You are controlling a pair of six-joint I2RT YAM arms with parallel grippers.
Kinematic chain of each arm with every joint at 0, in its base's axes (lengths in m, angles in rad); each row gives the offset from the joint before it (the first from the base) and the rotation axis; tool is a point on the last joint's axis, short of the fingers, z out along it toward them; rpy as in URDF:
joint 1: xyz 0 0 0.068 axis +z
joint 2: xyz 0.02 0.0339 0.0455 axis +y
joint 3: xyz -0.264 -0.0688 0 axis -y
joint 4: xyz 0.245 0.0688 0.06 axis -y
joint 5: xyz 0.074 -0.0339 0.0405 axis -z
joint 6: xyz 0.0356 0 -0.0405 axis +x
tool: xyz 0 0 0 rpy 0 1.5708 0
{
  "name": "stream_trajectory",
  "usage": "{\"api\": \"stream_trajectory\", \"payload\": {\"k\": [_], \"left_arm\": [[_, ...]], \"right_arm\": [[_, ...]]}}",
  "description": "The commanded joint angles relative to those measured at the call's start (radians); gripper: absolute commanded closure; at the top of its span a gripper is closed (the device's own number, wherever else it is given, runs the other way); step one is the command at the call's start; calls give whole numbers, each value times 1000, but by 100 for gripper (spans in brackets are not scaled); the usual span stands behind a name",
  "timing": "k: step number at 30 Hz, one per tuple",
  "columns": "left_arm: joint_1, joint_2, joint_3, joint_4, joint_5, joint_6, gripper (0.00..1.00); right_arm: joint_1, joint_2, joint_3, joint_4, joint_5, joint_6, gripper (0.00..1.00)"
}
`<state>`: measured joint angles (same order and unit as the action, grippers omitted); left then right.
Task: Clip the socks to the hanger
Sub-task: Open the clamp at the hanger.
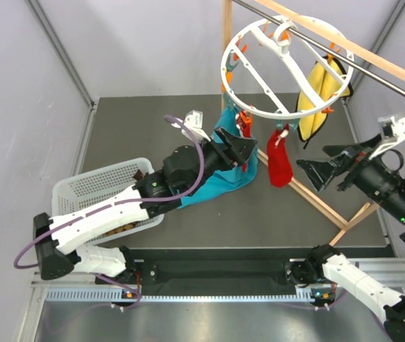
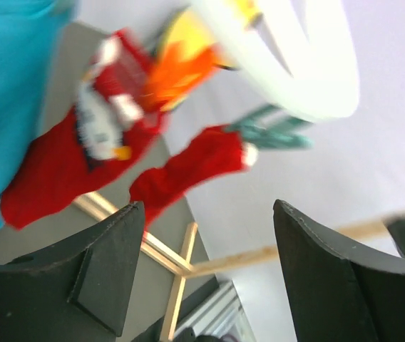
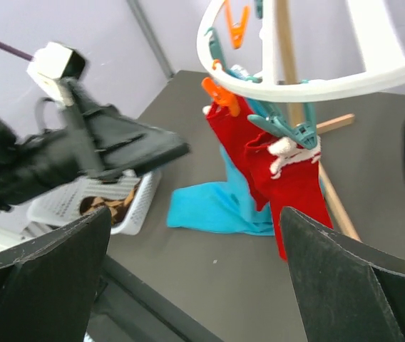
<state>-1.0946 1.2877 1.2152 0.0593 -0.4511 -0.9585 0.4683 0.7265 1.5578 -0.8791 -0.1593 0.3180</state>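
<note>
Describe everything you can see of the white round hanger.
The hanger is a large white ring, plastic by its look, with cross spokes and a top hook caught over the metal rail, so it hangs tilted. Small orange and teal clips dangle from its rim. Two red socks hang clipped at its near edge, one on an orange clip and one on a teal clip.

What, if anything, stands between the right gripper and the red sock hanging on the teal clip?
Nothing visible does. The right gripper, jaws open, faces the red sock across open air. The left gripper sits beyond that sock, beside the other red sock on the hanger. The wooden frame runs low, by the table.
</note>
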Motion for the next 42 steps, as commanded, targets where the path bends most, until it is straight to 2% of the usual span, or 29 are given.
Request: {"api": "stream_trajectory", "payload": {"k": [1, 5, 8, 12, 15, 19, 20, 21, 23, 28, 31, 35, 38, 42], "left_arm": [[-4, -76, -14, 119, 232, 236, 25], [-39, -32, 33, 125, 331, 378, 28], [-132, 53, 125, 73, 251, 516, 28], [-263, 205, 259, 47, 169, 670, 27], [-283, 324, 346, 59, 160, 727, 27], [-277, 413, 353, 193, 109, 745, 27], [-272, 438, 343, 220, 103, 742, 28], [-254, 447, 336, 238, 110, 732, 29], [-211, 475, 322, 270, 164, 673, 29], [-116, 510, 294, 304, 203, 563, 29], [-77, 507, 259, 339, 177, 561, 28], [-51, 469, 215, 275, 43, 525, 21], [19, 418, 159, 232, 67, 414, 21], [53, 363, 116, 172, 62, 371, 21]], "right_arm": [[-3, -6, 85, -101, 121, -62, 0], [-5, 14, 139, -156, 228, -76, 0], [-5, 37, 160, -179, 297, -71, 0], [-5, 79, 201, -182, 316, -40, 0], [-7, 123, 252, -195, 340, -43, 0], [-5, 148, 259, -129, 354, -109, 14], [-5, 152, 249, -114, 348, -121, 17], [-7, 157, 233, -98, 351, -128, 25], [-5, 166, 210, -55, 353, -145, 33], [-5, 203, 180, -34, 359, -145, 36], [-5, 226, 166, -21, 346, -149, 36], [-5, 237, 151, -30, 343, -137, 36], [-5, 249, 142, -49, 314, -123, 34], [-5, 251, 128, -35, 290, -112, 32]]}}
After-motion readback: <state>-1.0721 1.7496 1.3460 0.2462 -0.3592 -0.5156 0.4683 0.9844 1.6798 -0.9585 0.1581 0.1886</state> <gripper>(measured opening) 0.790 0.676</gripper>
